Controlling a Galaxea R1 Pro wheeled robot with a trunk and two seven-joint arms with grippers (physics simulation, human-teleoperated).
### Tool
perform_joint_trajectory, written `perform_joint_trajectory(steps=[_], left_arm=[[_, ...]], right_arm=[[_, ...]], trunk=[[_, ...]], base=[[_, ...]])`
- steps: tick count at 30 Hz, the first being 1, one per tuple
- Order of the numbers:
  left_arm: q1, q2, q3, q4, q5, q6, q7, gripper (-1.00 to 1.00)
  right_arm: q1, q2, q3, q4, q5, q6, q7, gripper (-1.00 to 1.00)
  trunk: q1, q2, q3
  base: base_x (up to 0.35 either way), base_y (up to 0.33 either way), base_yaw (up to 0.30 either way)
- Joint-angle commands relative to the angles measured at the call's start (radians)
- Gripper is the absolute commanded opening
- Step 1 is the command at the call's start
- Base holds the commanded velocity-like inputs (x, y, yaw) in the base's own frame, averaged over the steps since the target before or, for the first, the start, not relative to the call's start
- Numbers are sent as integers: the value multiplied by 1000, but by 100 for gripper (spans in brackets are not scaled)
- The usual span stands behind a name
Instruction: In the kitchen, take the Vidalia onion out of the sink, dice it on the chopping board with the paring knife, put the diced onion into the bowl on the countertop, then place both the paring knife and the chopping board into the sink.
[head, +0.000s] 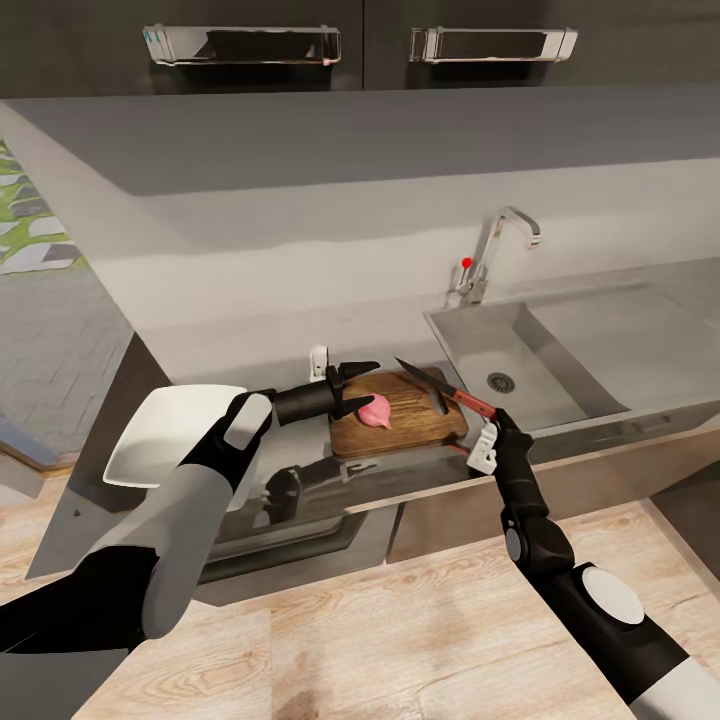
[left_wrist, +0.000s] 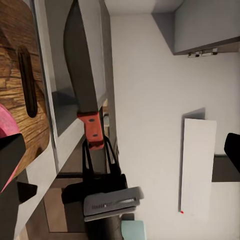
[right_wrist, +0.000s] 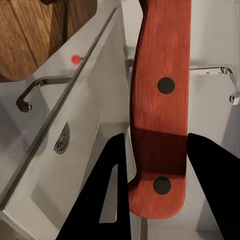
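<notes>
round pink onion (head: 376, 412) – grained wooden board (head: 420, 420)

Our left arm (head: 190, 500) and right arm (head: 590, 590) wear glossy white shells over black joints, each ending in black two-fingered grippers with pale grey wrist brackets.

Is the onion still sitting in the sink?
No, the onion lies on the chopping board, beside the left gripper's fingers.

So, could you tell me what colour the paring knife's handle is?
Red-orange with two dark rivets on the paring knife, clearest in the right wrist view.
</notes>
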Motion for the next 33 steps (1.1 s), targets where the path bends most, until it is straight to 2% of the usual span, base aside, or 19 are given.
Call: perform_joint_trajectory(steps=[1,7,16,33], left_arm=[[-1,0,0,1,0,4,-3,100],[-1,0,0,1,0,4,-3,100],[-1,0,0,1,0,5,-3,100],[-1,0,0,1,0,5,-3,100]], right_arm=[[-1,-1,4,-1,7,9,-2,-100],[-1,-1,23,-1,7,18,-2,-100],[-1,-1,80,-2,6,59,-2,-100],[-1,-1,109,-2,4,78,-1,-100]], trunk=[[1,-2,-2],[1,-2,-2],[1,-2,-2],[1,-2,-2]], base=[[0,0,0],[0,0,0],[0,0,0],[0,0,0]])
